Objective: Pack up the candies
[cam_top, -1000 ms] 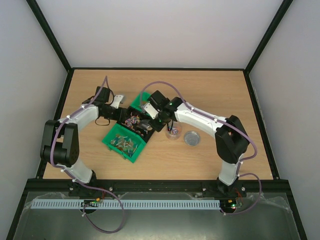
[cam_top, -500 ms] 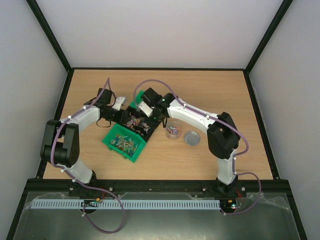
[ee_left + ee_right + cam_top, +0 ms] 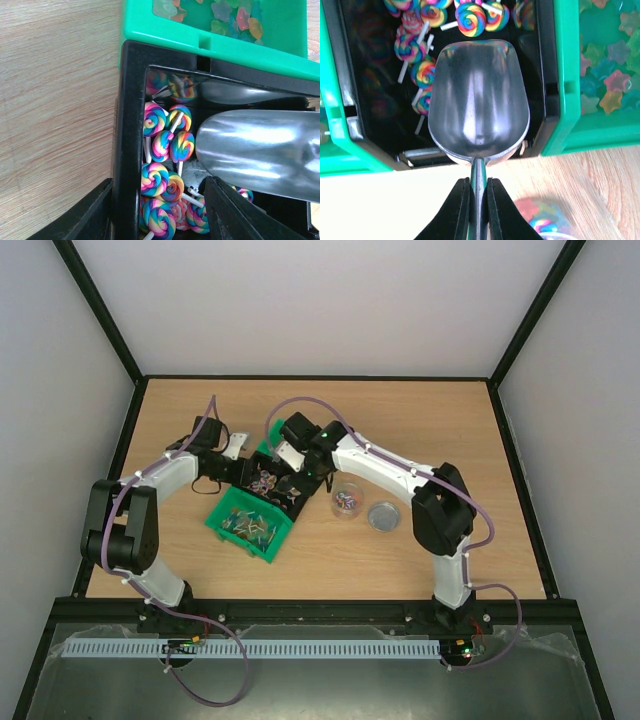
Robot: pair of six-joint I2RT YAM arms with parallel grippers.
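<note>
The candies are rainbow swirl lollipops [image 3: 165, 145] lying in a black bin [image 3: 291, 506] at mid-table, also in the right wrist view as lollipops [image 3: 422, 72]. My right gripper [image 3: 478, 182] is shut on the handle of a metal scoop [image 3: 477, 100]. The scoop's empty bowl hangs over the black bin [image 3: 542, 75]. My left gripper [image 3: 159, 182] is open and straddles the black bin's wall [image 3: 127, 125], one finger outside and one inside among the lollipops. The scoop [image 3: 260, 150] hangs just right of it. A clear jar [image 3: 347, 502] holds a few candies.
A green bin [image 3: 250, 527] of mixed sweets sits in front of the black one. Another green bin [image 3: 565, 100] with star-shaped candies [image 3: 607, 82] stands behind it. A round silver lid [image 3: 383, 517] lies right of the jar.
My right arm has shifted a little left and back, keeping the scoop over the black bin. The left jaws have narrowed a little around the bin wall.
</note>
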